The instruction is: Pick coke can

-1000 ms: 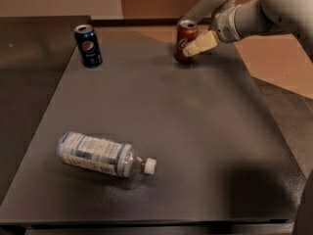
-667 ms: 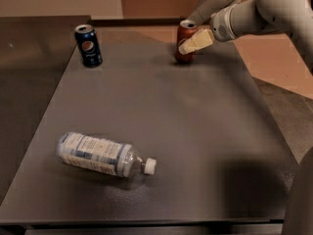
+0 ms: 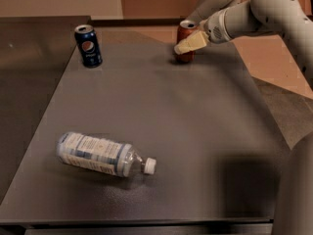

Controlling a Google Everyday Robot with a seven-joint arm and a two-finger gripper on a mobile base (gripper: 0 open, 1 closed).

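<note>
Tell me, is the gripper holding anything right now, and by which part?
Cannot tell. The gripper is against the middle of the coke can's side, but the can stands on the table and no firm hold shows.

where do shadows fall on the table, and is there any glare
camera view: a broad soft shadow darkens the table near its right front corner; the water bottle casts a thin one beneath; no harsh glare; the end effector is at the coke can by the far edge.

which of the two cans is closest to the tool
The red coke can at the back: the tool is right at its front. The blue pepsi can stands apart, far to its left in the view.
</note>
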